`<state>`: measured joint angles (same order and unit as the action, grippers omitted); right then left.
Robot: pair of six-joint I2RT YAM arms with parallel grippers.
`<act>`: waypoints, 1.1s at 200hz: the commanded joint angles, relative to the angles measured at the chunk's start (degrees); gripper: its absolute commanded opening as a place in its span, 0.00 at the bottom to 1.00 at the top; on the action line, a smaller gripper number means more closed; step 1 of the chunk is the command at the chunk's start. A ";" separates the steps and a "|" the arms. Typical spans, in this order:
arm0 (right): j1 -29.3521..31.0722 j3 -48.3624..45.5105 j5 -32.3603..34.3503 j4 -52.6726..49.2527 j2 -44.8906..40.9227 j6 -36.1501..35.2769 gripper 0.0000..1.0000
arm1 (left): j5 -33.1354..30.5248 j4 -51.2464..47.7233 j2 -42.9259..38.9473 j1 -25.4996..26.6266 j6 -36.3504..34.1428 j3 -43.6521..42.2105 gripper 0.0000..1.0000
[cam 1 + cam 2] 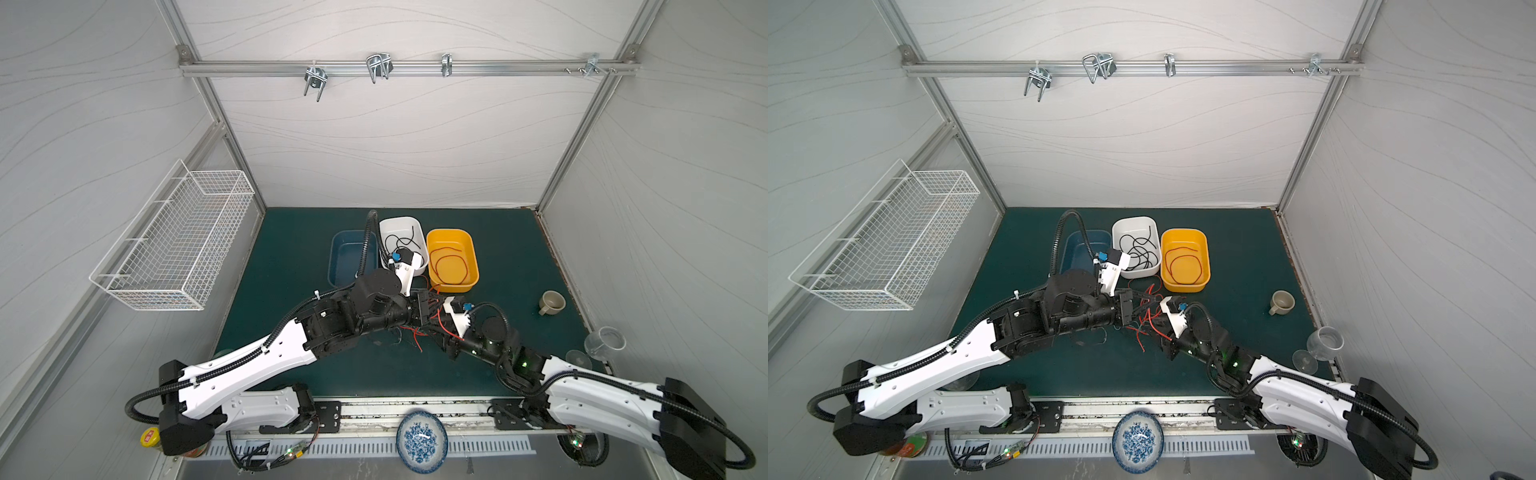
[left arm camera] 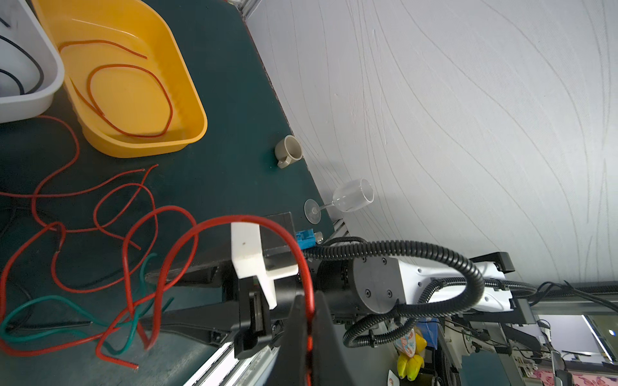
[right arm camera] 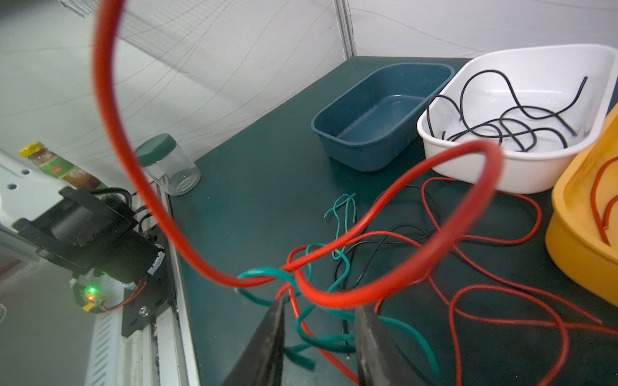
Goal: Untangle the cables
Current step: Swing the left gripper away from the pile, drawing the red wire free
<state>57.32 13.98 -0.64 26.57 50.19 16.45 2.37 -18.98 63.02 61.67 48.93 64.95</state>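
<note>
Red cable (image 2: 220, 219) pinched in left tool (image 2: 308, 320); right tool (image 3: 321, 305) parted.

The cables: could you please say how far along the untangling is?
Done: black cables in the white tub, a red cable in the yellow tub. In hand: left end effector shut on a red loop; right end effector open. Remaining: the red-teal-black tangle.
</note>
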 commanded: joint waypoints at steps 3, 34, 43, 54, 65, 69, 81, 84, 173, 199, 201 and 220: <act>0.33 1.39 1.35 -0.46 0.62 -1.36 0.30 | -0.32 2.84 -1.60 0.38 1.06 3.48 0.00; 0.34 1.49 1.94 -0.47 1.05 -1.33 0.35 | 1.01 3.38 -1.52 0.63 2.22 3.54 0.00; 0.32 1.54 2.23 -0.59 1.05 -1.29 0.38 | 1.14 3.49 -1.60 0.82 2.18 3.61 0.00; 0.34 1.49 2.99 -0.85 1.11 -1.33 0.39 | 0.97 3.41 -1.78 0.94 2.14 3.85 0.00; 0.42 1.54 3.80 -1.05 1.07 -1.33 0.39 | 1.13 3.62 -1.98 1.02 2.23 3.86 0.00; 0.42 1.45 4.05 -1.12 0.96 -1.39 0.39 | 1.19 3.68 -2.09 1.00 2.31 3.81 0.00; 0.43 1.36 4.87 -1.16 0.77 -1.33 0.39 | 1.51 3.89 -2.18 1.08 2.64 3.78 0.00; 0.41 1.32 5.03 -1.17 0.71 -1.33 0.39 | 1.64 3.99 -2.12 1.10 2.82 3.78 0.00; 0.38 0.96 12.70 -3.58 -1.70 -0.68 0.44 | 3.07 5.22 -1.86 3.19 3.98 3.85 0.00; 0.42 1.14 16.64 -5.58 -2.38 -0.38 0.39 | 3.39 5.91 -1.47 3.81 4.13 3.52 0.00; 0.42 1.14 16.84 -5.63 -2.45 -0.37 0.39 | 3.42 5.91 -1.43 3.87 4.20 3.52 0.00; 0.42 1.31 18.44 -6.70 -2.70 -0.08 0.30 | 2.96 5.39 -1.72 3.98 3.50 4.00 0.00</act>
<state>57.36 13.98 13.65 22.04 48.51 16.38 5.17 -16.45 61.87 65.23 52.58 65.89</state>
